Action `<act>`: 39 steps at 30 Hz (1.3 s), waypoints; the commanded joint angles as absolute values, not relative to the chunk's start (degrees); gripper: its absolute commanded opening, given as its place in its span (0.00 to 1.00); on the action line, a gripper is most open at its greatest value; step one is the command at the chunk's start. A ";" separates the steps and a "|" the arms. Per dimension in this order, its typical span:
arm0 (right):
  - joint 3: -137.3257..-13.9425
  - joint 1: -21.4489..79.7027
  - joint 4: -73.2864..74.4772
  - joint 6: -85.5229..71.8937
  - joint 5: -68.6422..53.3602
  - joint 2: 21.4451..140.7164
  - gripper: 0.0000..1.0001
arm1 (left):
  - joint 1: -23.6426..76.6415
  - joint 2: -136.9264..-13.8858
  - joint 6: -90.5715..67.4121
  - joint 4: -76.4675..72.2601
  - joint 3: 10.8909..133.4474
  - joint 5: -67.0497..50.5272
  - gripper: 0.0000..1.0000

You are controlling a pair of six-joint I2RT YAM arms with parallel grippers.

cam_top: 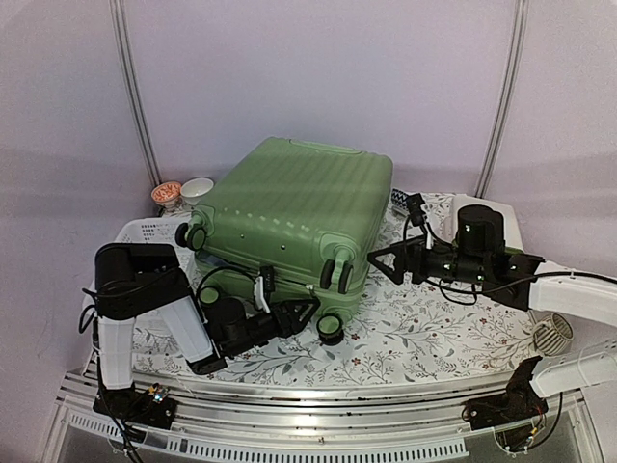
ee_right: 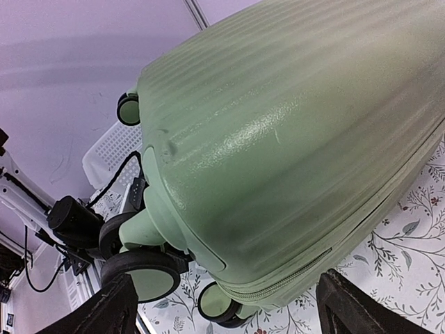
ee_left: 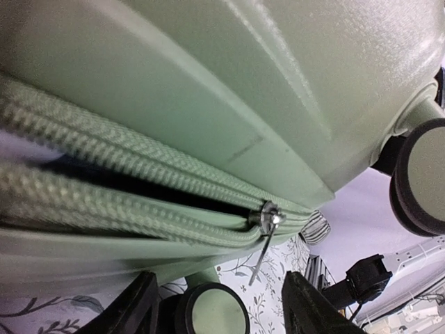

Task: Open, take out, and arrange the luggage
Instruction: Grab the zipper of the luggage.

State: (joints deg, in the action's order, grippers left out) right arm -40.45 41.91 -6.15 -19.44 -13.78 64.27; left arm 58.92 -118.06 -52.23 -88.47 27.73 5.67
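two grippers, both empty. the luggage [cam_top: 289, 207] lies flat on its broad side in the middle of the floral tablecloth [cam_top: 434, 323], ribbed shell up, wheels [cam_top: 331, 330] pointing to the near edge. the left gripper [cam_top: 301, 311] sits low at the near wheel end, just beside the luggage — fingers [ee_left: 135, 309] spread apart, nothing between them. in the left wrist view the zipper slider [ee_left: 268, 217] sits on the seam right above the gap between the fingers. its thin metal pull [ee_left: 259, 261] hangs down, not pinched. on the picture's left of the slider the two rows of zip teeth stand apart with a dark slit between them. the right gripper [cam_top: 386, 262] hovers at the luggage's right side, near the wheel corner, jaws wide, holding nothing. the right wrist view shows the green shell ahead of the fingers, no contact that i can tell. a white perforated basket [cam_top: 145, 231] lies behind the left arm at the luggage's near-left corner — touching it or tucked under it, cannot tell which. two small bowls [cam_top: 183, 191] stand just beyond, near the back wall.
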 commanded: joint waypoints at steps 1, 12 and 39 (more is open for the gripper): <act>-40.20 41.31 -8.06 -19.16 -14.23 65.24 0.91 | 57.70 -118.74 -51.73 -100.28 28.39 5.04 0.61; -40.13 41.27 -8.35 -19.42 -15.11 65.70 0.91 | 57.12 -119.09 -52.67 -101.59 28.55 3.72 0.48; -39.74 41.13 -8.36 -19.52 -15.73 66.14 0.91 | 57.22 -118.91 -53.33 -100.66 31.57 1.17 0.33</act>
State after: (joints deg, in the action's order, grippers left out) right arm -40.42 41.58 -6.92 -19.49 -15.18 65.58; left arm 57.93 -118.17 -53.60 -88.47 30.13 0.86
